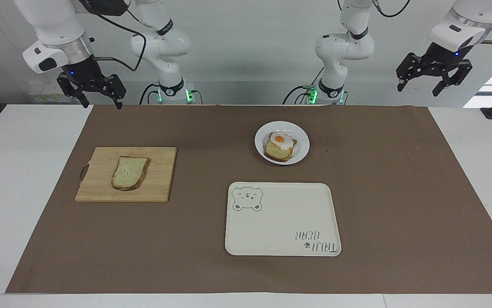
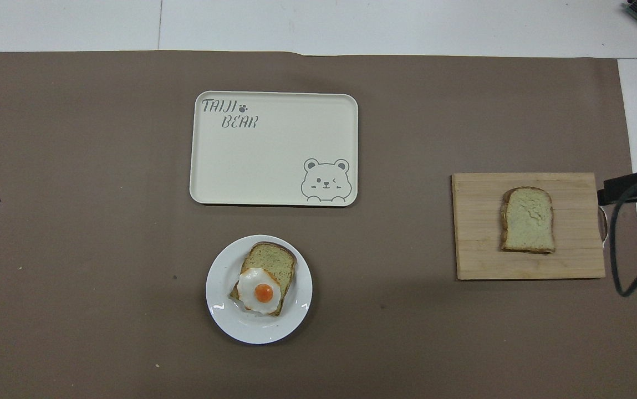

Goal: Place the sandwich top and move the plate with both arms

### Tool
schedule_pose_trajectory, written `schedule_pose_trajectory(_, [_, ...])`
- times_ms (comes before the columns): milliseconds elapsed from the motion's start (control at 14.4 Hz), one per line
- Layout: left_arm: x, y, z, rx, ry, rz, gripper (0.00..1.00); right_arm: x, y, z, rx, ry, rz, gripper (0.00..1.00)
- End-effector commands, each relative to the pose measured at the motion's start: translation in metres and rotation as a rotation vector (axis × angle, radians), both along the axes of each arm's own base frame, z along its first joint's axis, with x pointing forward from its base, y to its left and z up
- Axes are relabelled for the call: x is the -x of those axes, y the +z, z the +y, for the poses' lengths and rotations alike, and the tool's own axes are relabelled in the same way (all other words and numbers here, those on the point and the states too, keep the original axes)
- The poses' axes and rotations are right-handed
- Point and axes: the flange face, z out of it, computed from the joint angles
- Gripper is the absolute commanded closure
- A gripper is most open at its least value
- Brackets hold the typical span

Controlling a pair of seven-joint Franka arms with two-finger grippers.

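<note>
One sandwich top (image 1: 129,172), one plate (image 1: 302,149), one tray (image 1: 282,222).

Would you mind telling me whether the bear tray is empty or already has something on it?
Empty. The bear tray shows only its printed bear and lettering; the plate with the egg toast sits on the mat beside it, nearer the robots.

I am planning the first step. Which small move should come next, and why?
Probably the right tool, open and raised, should come down over the sandwich top on the cutting board: the slice lies untouched at that arm's end, and the plate lacks it.
</note>
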Motion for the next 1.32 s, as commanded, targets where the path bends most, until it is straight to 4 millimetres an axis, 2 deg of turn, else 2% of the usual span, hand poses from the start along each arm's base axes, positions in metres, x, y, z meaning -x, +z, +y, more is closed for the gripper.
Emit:
schedule_pose_trajectory(0, [0.009,0.000,0.003,-0.010,0.011,0.009,0.00,0.008,-0.001,-0.002,-0.003,0.016,-0.007,0.00])
schedule_pose_trajectory(1040, [0.009,0.000,0.002,-0.010,0.010,0.009,0.00,0.011,-0.005,-0.007,-0.007,0.012,0.001,0.00])
schedule_pose_trajectory(1248, [0.009,0.000,0.003,-0.010,0.011,0.009,0.00,0.013,-0.015,-0.020,-0.009,-0.008,0.020,0.00])
